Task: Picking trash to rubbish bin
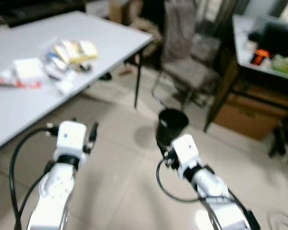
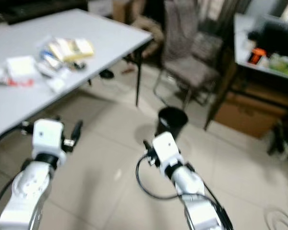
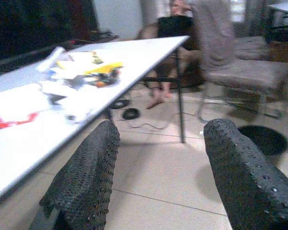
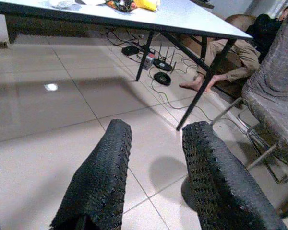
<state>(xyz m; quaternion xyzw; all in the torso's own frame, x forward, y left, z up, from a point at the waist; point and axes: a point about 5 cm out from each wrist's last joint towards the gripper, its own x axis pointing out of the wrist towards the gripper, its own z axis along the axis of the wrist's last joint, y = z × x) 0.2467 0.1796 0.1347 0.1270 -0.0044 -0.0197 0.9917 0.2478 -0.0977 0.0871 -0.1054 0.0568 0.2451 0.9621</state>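
Trash lies on the white table (image 1: 110, 38): yellow packets (image 1: 77, 50), a white packet (image 1: 28, 68) and a red-and-white wrapper (image 1: 17, 83). A black rubbish bin (image 1: 172, 125) stands on the tiled floor past the table's corner. My left arm (image 1: 69, 141) is raised beside the table's near edge. Its gripper (image 3: 158, 139) is open and holds nothing; in its wrist view the trash (image 3: 81, 74) is ahead and the bin (image 3: 261, 139) is off to one side. My right arm (image 1: 187, 155) reaches just short of the bin, gripper (image 4: 156, 136) open and empty.
A grey chair (image 1: 189, 52) stands behind the bin. A person sits beyond the table, bare feet (image 4: 197, 84) on the floor near cables (image 4: 153, 62). To the right are a cluttered desk (image 1: 264, 52) and a cardboard box (image 1: 252, 112).
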